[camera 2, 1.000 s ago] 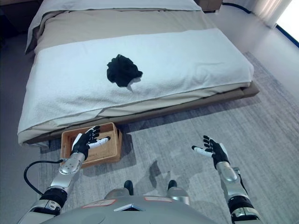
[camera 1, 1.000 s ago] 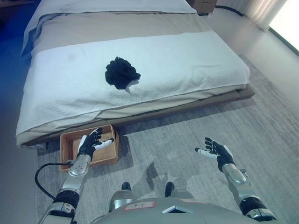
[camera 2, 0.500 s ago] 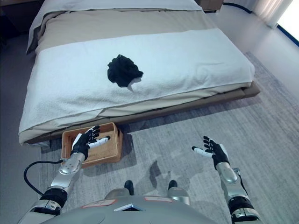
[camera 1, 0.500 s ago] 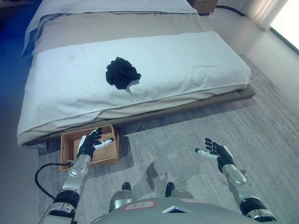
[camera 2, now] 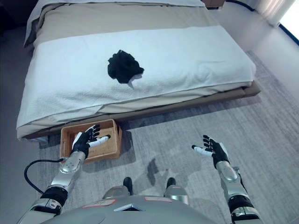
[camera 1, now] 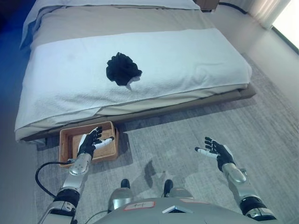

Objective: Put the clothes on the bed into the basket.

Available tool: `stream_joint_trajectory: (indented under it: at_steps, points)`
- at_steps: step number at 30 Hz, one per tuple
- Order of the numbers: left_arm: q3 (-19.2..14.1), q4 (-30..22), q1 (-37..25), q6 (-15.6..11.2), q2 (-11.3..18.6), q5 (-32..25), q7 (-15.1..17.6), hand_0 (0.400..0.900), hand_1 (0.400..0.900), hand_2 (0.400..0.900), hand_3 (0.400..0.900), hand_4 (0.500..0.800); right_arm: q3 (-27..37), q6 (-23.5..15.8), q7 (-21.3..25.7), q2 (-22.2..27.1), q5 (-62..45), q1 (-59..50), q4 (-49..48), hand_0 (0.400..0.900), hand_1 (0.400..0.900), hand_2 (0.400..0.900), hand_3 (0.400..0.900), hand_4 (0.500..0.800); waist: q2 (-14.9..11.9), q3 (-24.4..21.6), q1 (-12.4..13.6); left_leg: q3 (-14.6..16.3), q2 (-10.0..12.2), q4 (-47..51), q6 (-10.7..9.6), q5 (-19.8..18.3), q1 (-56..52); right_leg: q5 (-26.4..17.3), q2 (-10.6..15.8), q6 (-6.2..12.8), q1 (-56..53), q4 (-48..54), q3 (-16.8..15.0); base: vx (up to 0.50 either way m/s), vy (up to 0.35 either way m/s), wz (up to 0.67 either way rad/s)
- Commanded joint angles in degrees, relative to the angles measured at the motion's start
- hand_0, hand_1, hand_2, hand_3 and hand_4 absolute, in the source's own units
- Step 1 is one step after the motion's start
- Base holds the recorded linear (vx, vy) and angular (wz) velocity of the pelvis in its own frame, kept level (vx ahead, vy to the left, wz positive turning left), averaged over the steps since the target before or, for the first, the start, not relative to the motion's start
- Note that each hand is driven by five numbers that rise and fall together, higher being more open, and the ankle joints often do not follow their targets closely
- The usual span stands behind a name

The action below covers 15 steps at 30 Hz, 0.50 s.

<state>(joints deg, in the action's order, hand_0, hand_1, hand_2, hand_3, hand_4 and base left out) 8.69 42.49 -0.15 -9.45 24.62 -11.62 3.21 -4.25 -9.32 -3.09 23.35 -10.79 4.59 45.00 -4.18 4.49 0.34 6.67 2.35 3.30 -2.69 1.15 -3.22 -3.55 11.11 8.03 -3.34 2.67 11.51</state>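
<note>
A crumpled black garment (camera 1: 122, 69) lies on the white blanket of the bed (camera 1: 196, 60), left of its middle. A brown basket (camera 1: 67, 137) stands on the floor by the bed's near edge, at the lower left. My left hand (camera 1: 90, 142) is open, fingers spread, above the basket's right part and holds nothing. My right hand (camera 1: 217, 151) is open, fingers spread, over the grey carpet at the lower right, far from the garment. Both hands are well short of the bed.
The bed has a tan sheet band (camera 1: 117, 21) farther back. Its low wooden frame (camera 1: 187, 106) runs along the near edge. Grey carpet (camera 1: 187, 135) covers the floor in front. A smooth pale floor (camera 1: 243, 32) lies at the right of the bed.
The whole picture has shifted slightly, so the camera has moved. The hands keep their poses and the garment lies where it was.
</note>
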Motion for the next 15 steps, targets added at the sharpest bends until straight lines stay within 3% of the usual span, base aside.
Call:
stream_joint_trajectory:
  at_steps: [1, 4, 7, 11, 12, 15]
  points:
    - [-0.29, -2.85, -6.06, -3.87, 3.26, -0.96, 1.37, 0.900, 0.900, 0.900, 0.900, 0.800, 1.49, -2.92, 0.68, 1.99, -3.24, -3.45, -2.85, 0.900, 0.900, 0.900, 0.900, 0.800, -1.37, -0.99, 2.09, -2.09, 0.42, -8.72, 0.27, -5.99, 2.94, -13.32, 14.84, 5.30, 6.18, -15.40, -4.31, 0.07, 0.397, 0.36]
    - [-0.38, -2.73, -6.25, -3.48, 3.96, -0.29, 1.05, 0.900, 0.900, 0.900, 0.900, 0.800, 1.19, -2.93, 0.40, 2.07, -3.23, -3.22, -3.49, 0.900, 0.900, 0.900, 0.900, 0.800, -0.76, 0.94, 1.55, -3.08, -2.46, -9.55, 2.95, -7.27, 1.29, -19.19, 15.14, 3.75, 11.30, -25.23, -9.35, 0.04, 0.362, 0.20]
    - [-1.47, -2.43, -5.95, -3.07, 4.49, 0.25, 0.73, 0.900, 0.900, 0.900, 0.900, 0.800, 1.03, -2.76, -0.36, 1.83, -3.15, -2.92, -3.29, 0.900, 0.900, 0.900, 0.900, 0.800, -0.25, 2.20, 1.58, -3.49, -3.24, -9.78, 4.09, -8.34, -0.32, -19.42, 14.30, 3.77, 14.62, -28.41, -9.64, 0.10, 0.193, 0.21]
    - [-3.22, -1.98, -4.93, -3.33, 4.84, 0.23, 0.60, 0.900, 0.900, 0.900, 0.900, 0.800, 1.56, -2.63, -1.43, 1.89, -3.49, -2.49, -2.37, 0.900, 0.900, 0.900, 0.900, 0.800, -1.17, 2.31, 0.57, -5.30, -3.45, -8.77, 2.40, -9.30, -2.31, -20.22, 15.08, 5.59, 16.79, -18.10, -7.07, 0.23, -0.042, 0.58]
    - [-3.11, -1.44, -5.14, -3.48, 4.95, 0.36, 0.59, 0.900, 0.900, 0.900, 0.900, 0.800, 1.73, -2.72, -1.48, 1.82, -3.59, -2.43, -2.04, 0.900, 0.900, 0.900, 0.900, 0.800, -1.18, 2.48, -0.14, -6.24, -2.87, -8.64, 1.57, -9.98, -3.04, -20.08, 14.56, 6.06, 16.67, -13.07, -6.06, 0.28, -0.115, 0.82]
    - [-2.95, -1.31, -5.31, -3.60, 5.28, 0.88, 0.64, 0.900, 0.900, 0.900, 0.900, 0.800, 2.57, -2.72, -1.73, 1.82, -3.56, -1.59, -2.34, 0.900, 0.900, 0.900, 0.900, 0.800, -1.21, 2.67, -1.93, -8.63, -1.72, -7.99, 0.45, -11.39, -4.89, -19.61, 11.67, 6.93, 18.42, -4.18, -7.11, 0.29, -0.035, 0.81]
